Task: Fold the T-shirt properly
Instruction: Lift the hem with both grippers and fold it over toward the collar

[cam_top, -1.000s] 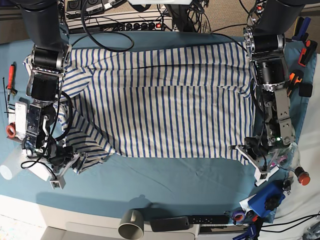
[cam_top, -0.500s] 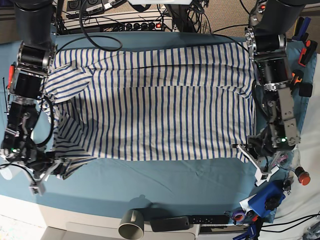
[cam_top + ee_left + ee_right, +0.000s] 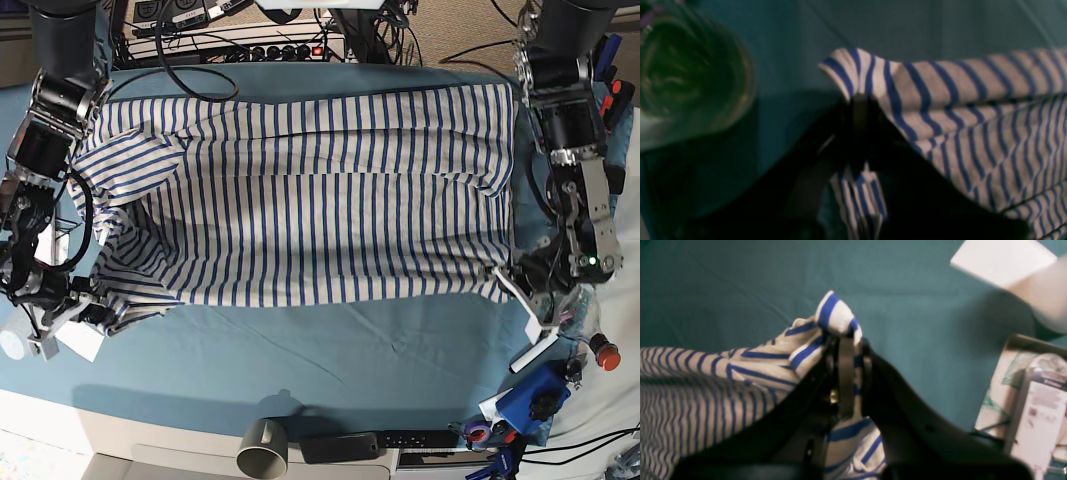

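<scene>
The T-shirt (image 3: 320, 190), white with thin blue stripes, lies spread wide across the teal table cloth (image 3: 330, 350). In the base view my right gripper (image 3: 88, 308) sits at the shirt's near left corner, and my left gripper (image 3: 515, 285) at its near right corner. The left wrist view shows the left gripper (image 3: 858, 110) shut on a pinched fold of the T-shirt (image 3: 973, 126). The right gripper (image 3: 848, 350), seen from its wrist, is shut on a bunched striped corner of the T-shirt (image 3: 773, 356). Both held corners are lifted well off the cloth.
A grey cup (image 3: 263, 448) and a black remote (image 3: 375, 443) lie at the near edge. Blue tools (image 3: 535, 392) and a red-capped item (image 3: 603, 352) crowd the near right. A glass jar (image 3: 690, 73) is close to the left gripper. Cables and a power strip (image 3: 250, 45) run along the back.
Both grippers have drawn apart, the right one going left and slightly back and the left one going right. The shirt's near edge is now stretched straighter and wider.
</scene>
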You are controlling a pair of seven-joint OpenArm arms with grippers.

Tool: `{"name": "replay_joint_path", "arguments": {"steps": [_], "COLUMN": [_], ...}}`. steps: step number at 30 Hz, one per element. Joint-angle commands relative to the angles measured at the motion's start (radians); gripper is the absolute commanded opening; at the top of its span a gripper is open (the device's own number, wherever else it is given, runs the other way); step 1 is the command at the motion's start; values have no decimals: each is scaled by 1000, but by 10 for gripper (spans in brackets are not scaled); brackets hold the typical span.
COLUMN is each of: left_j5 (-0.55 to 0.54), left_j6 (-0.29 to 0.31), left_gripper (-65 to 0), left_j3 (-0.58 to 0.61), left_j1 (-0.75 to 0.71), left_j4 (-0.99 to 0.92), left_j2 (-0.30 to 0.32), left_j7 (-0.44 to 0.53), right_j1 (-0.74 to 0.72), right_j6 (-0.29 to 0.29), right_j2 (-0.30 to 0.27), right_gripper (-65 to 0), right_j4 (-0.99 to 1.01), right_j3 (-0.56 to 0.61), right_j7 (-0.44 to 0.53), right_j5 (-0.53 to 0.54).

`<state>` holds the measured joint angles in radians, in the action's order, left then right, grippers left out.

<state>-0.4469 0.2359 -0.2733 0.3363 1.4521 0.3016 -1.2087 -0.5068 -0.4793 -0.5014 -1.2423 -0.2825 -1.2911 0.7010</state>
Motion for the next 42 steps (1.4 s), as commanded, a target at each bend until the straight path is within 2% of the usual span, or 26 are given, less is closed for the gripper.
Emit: {"name": "replay_joint_path", "arguments": {"steps": [1,6,11,15,17,20,27,37,42], "left_j5": [-11,-16,-108,-119,-136,-180,-185,-186,-186], "left_j6": [1,24,54,56,81,106,106,106,106], "left_gripper": [-650,-650,-650,-650,-650,-650,-650,-650,-650], "left_j3": [-15,-82,-170,-227,-242,-248,-248,-248,-248], "left_j1": [17,-64,-146,-200,-230,-279,-372,-510,-570], "left_j4": [42,116,153,203,227,260,363,482,537], "left_j2": [14,14,14,14,14,14,14,13,9], "left_j7": [11,11,10,8,8,8,9,12,13], "right_j1": [-21,26,66,70,73,99,210,348,423], "right_j6": [-6,-14,-14,-15,-22,-22,-22,-48,-48], "right_j2": [-27,-29,-28,-31,-34,-48,-88,-92,-93], "right_gripper": [-650,-650,-650,-650,-650,-650,-650,-650,-650], "right_j4": [-32,-73,-78,-103,-115,-138,-227,-259,-259], "right_j3": [-17,-53,-53,-53,-53,-53,-66,-246,-277], "right_j7": [11,-14,-21,-37,-46,-47,-47,-64,-82], "right_j5": [21,43,64,66,66,69,69,142,151]}}
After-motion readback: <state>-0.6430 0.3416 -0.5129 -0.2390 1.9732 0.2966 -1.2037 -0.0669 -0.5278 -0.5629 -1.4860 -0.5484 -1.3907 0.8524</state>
